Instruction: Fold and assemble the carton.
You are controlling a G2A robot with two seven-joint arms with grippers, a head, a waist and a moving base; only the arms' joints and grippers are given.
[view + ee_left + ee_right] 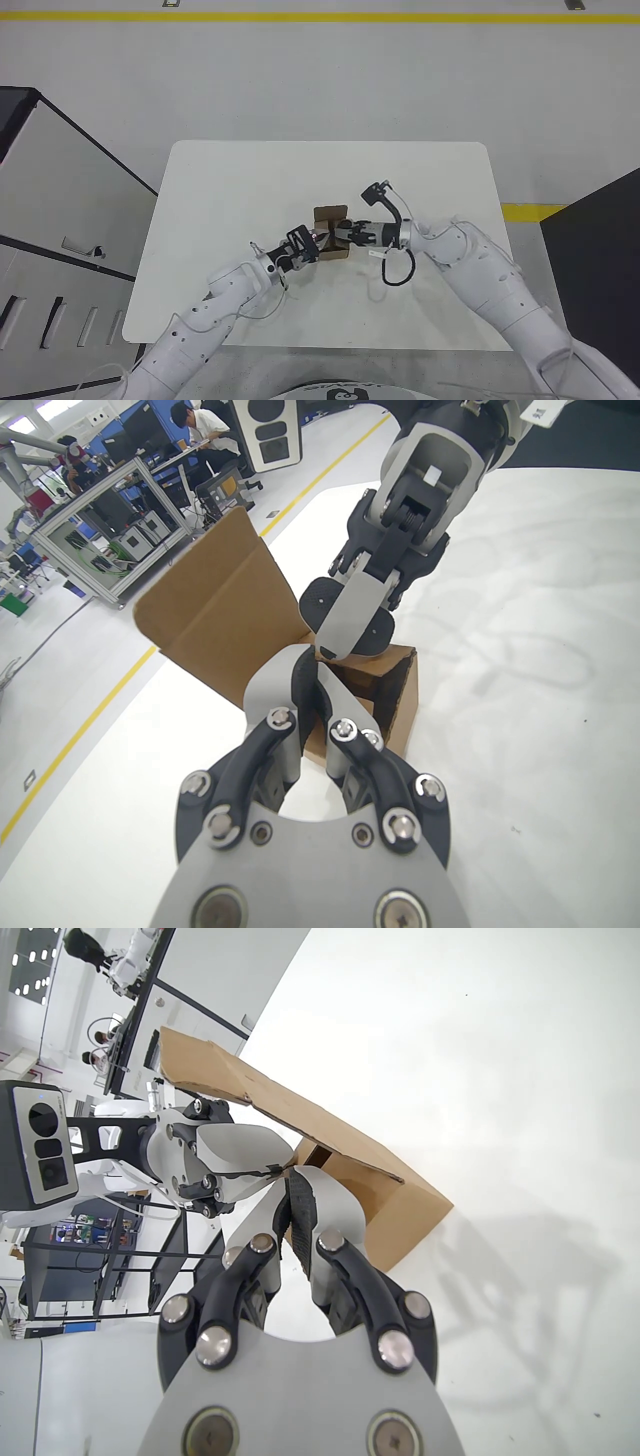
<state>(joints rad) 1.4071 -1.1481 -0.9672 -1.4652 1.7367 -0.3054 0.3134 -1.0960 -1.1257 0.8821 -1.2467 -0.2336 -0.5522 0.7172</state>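
Left gripper (311, 662) pressed together at carton (400, 695) rim | right gripper (294, 1178) likewise, possibly pinching wall | steady walls, then fold far flap (220, 610).

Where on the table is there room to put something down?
The table is bare along its far edge behind the carton and at both ends. It is crowded in the middle, where the left gripper and right gripper meet at the carton.

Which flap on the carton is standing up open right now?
The large lid flap at the far side of the carton. It rises above the box body, while the smaller flap beside it lies folded down across the top.
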